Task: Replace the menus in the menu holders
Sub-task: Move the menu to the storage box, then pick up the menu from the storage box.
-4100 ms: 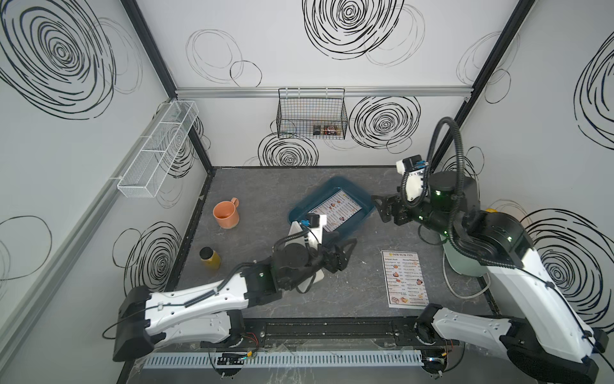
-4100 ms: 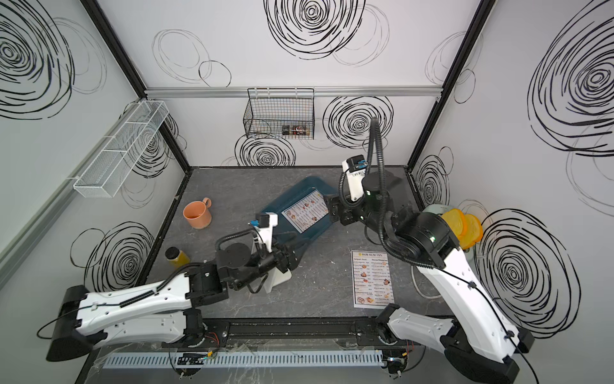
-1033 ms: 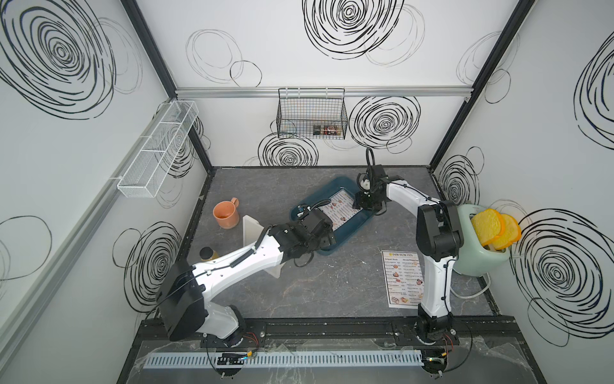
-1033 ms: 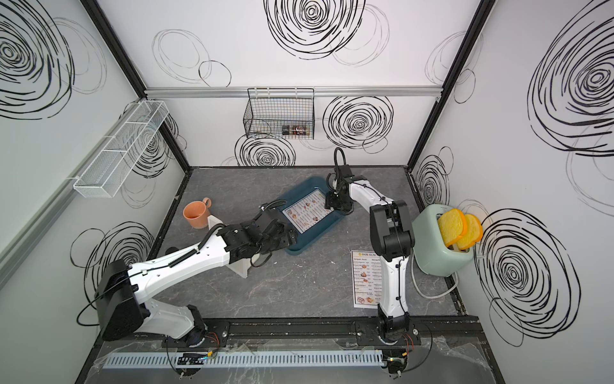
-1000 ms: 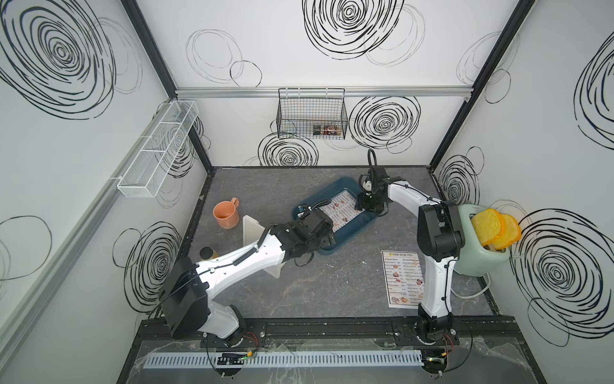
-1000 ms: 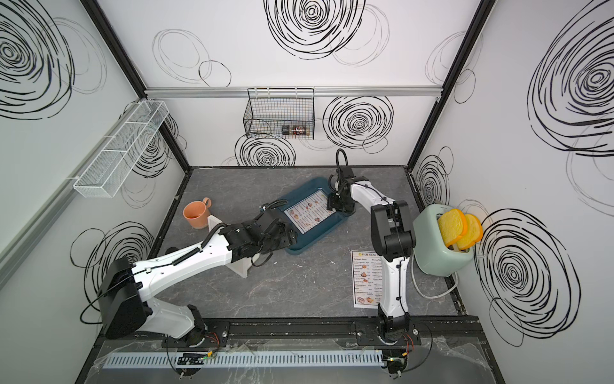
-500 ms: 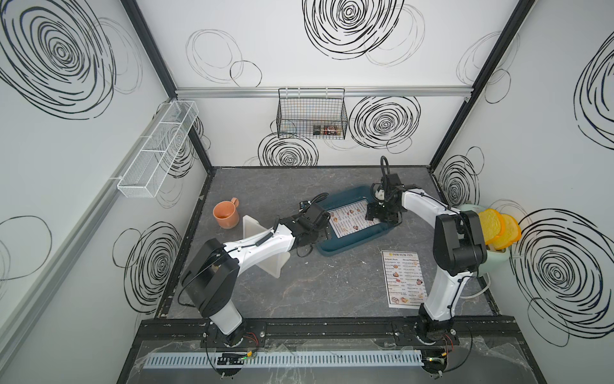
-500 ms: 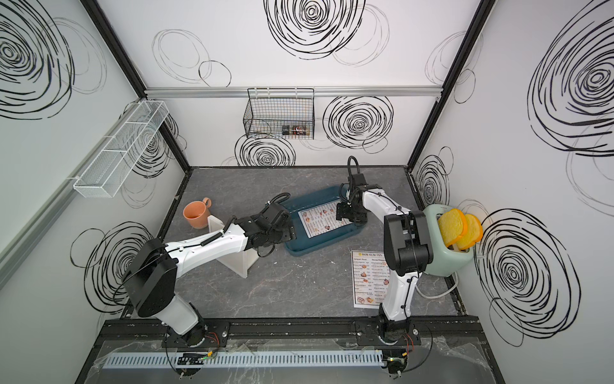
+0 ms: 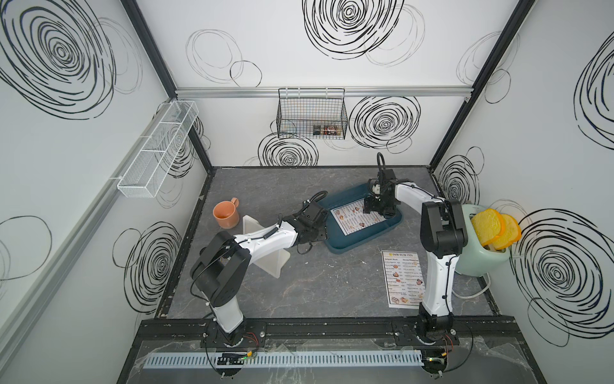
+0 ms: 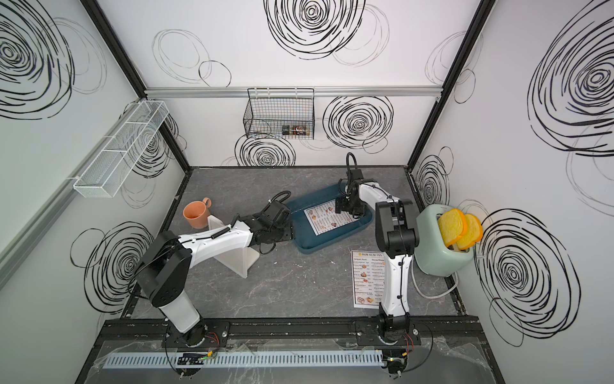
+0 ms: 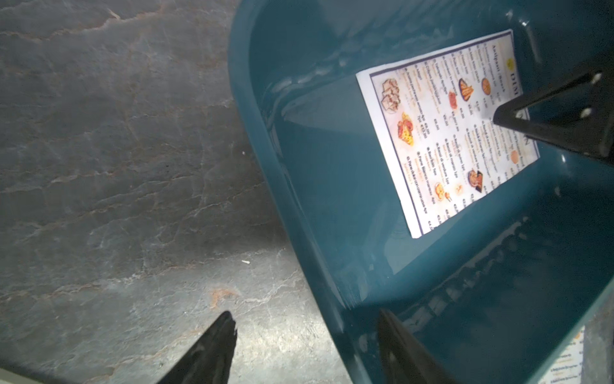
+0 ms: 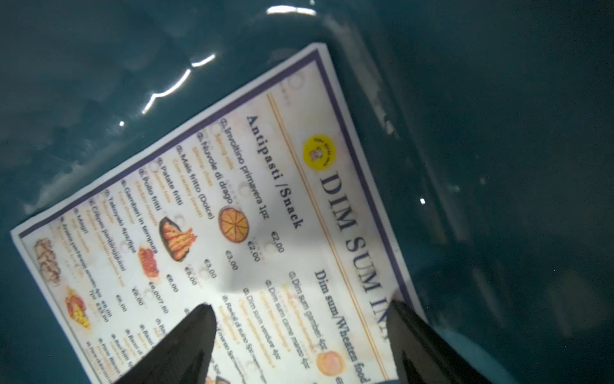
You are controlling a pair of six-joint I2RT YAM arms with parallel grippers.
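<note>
Up on the table, in both top views, you've got one menu lying flat inside the teal tray. The second menu is flat on the table by your right arm's base, well apart from the tray. The white menu holder stands partly hidden under your left arm, near the orange mug. Your left claw sits at the tray's edge on the holder's side. Your right claw is down over the far end of the menu in the tray.

Left wrist view: the left claw is spread apart and straddles the tray's rim, one finger over the table and the other inside the tray. Can't tell if either touches the rim.

Right wrist view: the right claw is spread wide with nothing clamped, both fingers hanging over the "DIM SUM INN" end of the sheet. Can't tell if the tips touch it.
</note>
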